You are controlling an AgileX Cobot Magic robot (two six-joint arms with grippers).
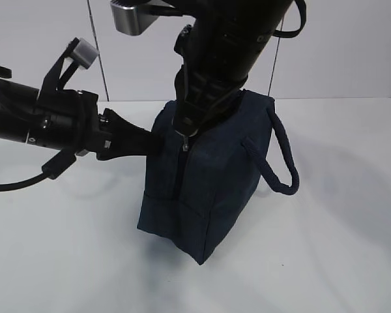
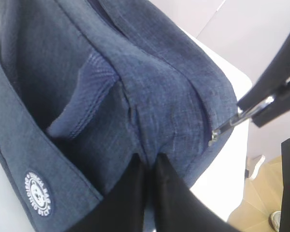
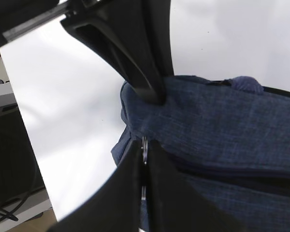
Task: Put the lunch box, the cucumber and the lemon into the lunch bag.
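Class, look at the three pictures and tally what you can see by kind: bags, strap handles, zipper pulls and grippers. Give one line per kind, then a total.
Bags: 1, the navy lunch bag
Strap handles: 1 in plain view, the looped handle
Zipper pulls: 1, the metal pull
Grippers: 2, the left gripper and the right gripper
Total: 5

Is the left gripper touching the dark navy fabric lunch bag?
Touching: the left wrist view shows the left gripper pinching a fold of the dark navy fabric lunch bag.

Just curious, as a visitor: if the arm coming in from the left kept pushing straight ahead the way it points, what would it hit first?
The lunch bag: the left gripper is already pinched on its fabric.
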